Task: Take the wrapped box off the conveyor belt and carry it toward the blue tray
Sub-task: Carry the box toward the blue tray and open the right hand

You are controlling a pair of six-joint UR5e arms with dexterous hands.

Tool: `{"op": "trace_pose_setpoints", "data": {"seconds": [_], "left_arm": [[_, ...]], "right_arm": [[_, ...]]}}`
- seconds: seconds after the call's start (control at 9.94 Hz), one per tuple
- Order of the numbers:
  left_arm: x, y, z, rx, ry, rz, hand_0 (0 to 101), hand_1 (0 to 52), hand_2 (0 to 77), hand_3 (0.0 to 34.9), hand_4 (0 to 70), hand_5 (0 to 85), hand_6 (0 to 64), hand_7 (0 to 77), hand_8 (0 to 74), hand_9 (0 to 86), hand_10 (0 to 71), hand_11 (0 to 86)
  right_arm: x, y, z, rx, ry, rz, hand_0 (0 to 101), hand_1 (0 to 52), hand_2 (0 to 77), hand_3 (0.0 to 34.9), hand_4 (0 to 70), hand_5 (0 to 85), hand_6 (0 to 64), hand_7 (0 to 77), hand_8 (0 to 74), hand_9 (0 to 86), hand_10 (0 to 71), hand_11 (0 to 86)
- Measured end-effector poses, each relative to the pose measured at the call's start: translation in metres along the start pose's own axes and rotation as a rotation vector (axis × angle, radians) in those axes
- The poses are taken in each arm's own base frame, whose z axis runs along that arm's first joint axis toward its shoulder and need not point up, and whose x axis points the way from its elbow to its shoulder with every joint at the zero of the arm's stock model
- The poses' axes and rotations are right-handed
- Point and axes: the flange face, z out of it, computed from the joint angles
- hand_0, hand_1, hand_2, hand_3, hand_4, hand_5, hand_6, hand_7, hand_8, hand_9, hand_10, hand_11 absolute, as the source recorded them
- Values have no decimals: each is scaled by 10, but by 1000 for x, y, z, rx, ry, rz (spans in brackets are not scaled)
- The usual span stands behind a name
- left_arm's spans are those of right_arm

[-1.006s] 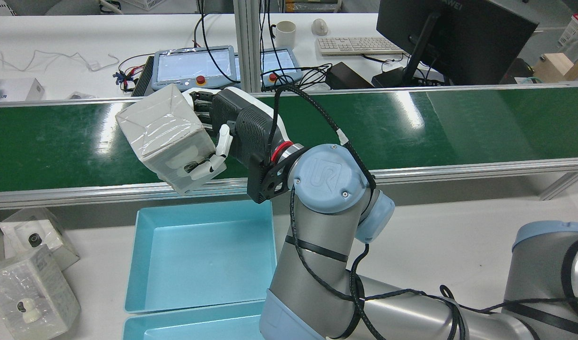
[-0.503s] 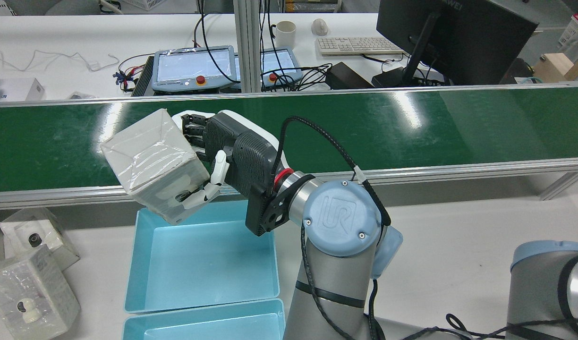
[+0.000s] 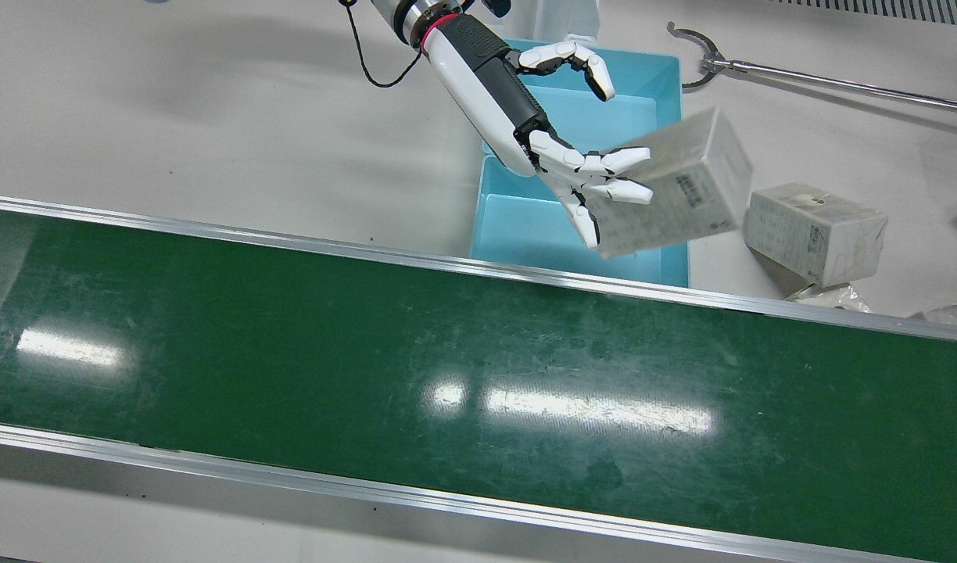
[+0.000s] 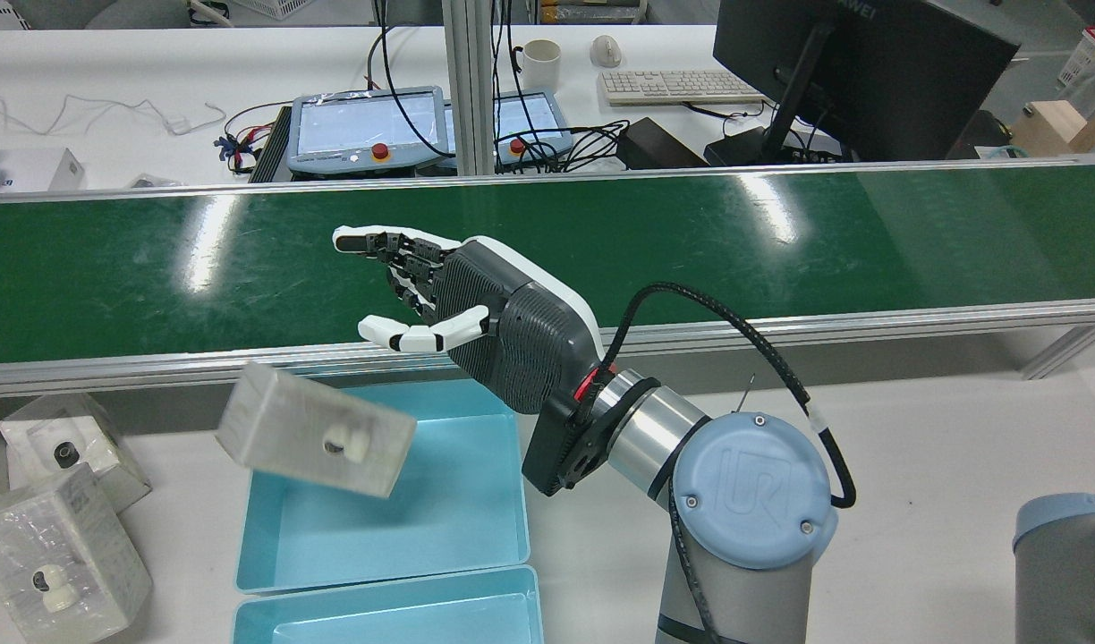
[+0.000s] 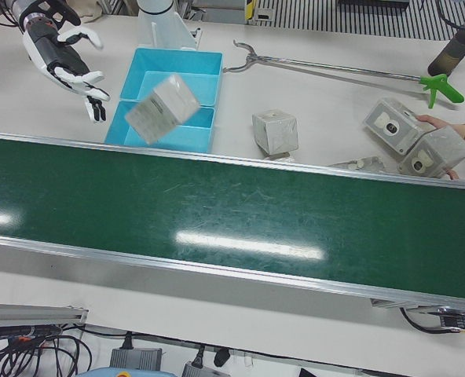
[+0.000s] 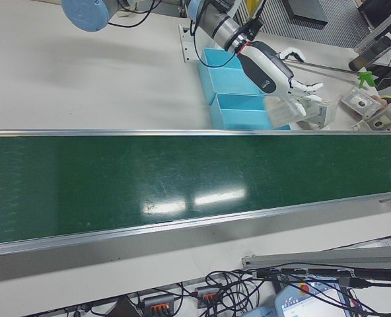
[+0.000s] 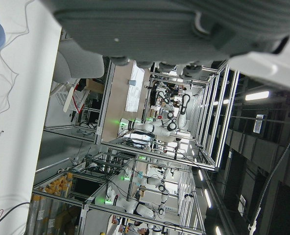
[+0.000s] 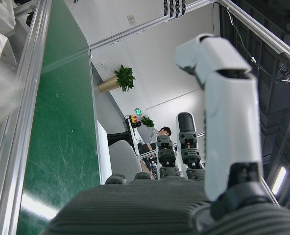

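The wrapped box (image 4: 315, 443) is in mid-air and blurred, clear of any hand, just above the blue tray (image 4: 440, 528) that lies beside the green conveyor belt (image 4: 780, 241). It also shows in the front view (image 3: 682, 180) and in the left-front view (image 5: 162, 107). My right hand (image 4: 476, 304) is open with its fingers spread. It hovers over the belt's near rail, above and to the right of the box, and holds nothing. In the front view the hand (image 3: 525, 117) is over the tray (image 3: 525, 227). The left hand view shows its dark palm with the lab beyond, and the hand is open.
A second blue tray (image 4: 395, 622) adjoins the first. Other wrapped boxes (image 4: 60, 546) lie left of the trays, one also showing in the front view (image 3: 815, 231). A long reacher tool (image 3: 799, 78) lies on the table. A person's hand (image 5: 444, 126) rests by more boxes.
The right hand carried the box from over the belt toward the tray, then opened. The box has left the fingers and is dropping over the tray.
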Motion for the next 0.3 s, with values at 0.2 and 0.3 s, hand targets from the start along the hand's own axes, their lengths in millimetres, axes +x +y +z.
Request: {"op": "trace_pose_setpoints", "data": {"seconds": [0.2,0.3], "left_arm": [[0,0,0,0,0,0,0,0,11,0,0,11,5,5,5,0,5,5],[0,0,0,0,0,0,0,0,11,0,0,11,5,5,5,5,5,5]], "right_arm": [[-4,-5,-11,5,0,-2,516,218,185,31,175,245,65,76,0,11,0,11],[-5,-6,-13,4,1,-1,516,218,185,31,175,245,65,76,0,11,0,11]]}}
